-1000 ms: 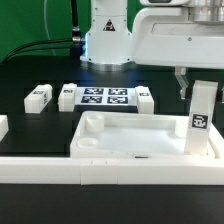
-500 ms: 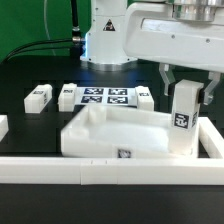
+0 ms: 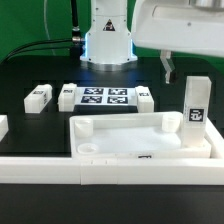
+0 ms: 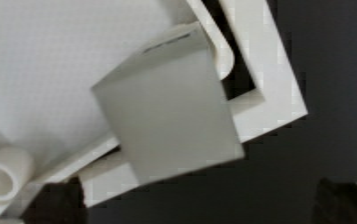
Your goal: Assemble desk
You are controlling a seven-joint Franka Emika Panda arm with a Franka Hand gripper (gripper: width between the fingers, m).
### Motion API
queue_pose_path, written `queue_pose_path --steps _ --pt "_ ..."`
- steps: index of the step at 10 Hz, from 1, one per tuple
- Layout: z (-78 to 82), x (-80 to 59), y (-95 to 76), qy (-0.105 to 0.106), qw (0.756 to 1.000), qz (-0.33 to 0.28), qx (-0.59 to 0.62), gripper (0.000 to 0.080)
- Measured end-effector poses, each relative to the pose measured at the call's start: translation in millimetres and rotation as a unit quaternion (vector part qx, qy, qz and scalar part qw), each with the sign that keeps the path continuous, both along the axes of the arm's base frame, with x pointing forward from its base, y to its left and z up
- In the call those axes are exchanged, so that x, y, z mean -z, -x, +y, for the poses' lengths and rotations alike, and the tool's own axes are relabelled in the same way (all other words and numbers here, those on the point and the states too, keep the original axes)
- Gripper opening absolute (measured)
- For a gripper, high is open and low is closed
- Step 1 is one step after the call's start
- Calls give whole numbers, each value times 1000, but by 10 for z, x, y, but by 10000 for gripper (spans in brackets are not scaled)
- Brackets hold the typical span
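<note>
1. This was a robotics lab rig: a white robot arm (image 3: 108, 38) stood at the back of a black surface (image 3: 25, 70).
2. A plain green backdrop (image 3: 30, 25) closed off the rear.
3. The marker board (image 3: 103, 97) lay flat on that surface, and a loose white leg (image 3: 38, 96) near it carried a printed tag.

white tabletop (image 3: 125, 121), black-and-white tagged leg (image 3: 197, 100), black table (image 3: 40, 125)

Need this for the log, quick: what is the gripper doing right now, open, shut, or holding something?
Gripper: open, holding nothing. The white square plastic leg stands upright, released, in a corner of the white plastic tray-like tabletop.
</note>
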State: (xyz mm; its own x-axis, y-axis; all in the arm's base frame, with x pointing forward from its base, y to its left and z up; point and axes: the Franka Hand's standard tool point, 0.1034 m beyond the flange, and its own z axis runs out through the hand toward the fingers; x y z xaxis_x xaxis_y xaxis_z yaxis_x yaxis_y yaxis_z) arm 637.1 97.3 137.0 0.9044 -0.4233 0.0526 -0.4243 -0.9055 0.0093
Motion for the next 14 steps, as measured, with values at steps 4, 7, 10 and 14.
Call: queue_pose_path --steps 4,7,10,14 --pt "-104 -115 162 -15 1000 1 14 649" --pt "-102 -109 164 -15 1000 2 13 649" --pt "-74 -71 203 -15 1000 -4 9 649" --pt "-299 -12 595 -12 996 -5 -93 649"
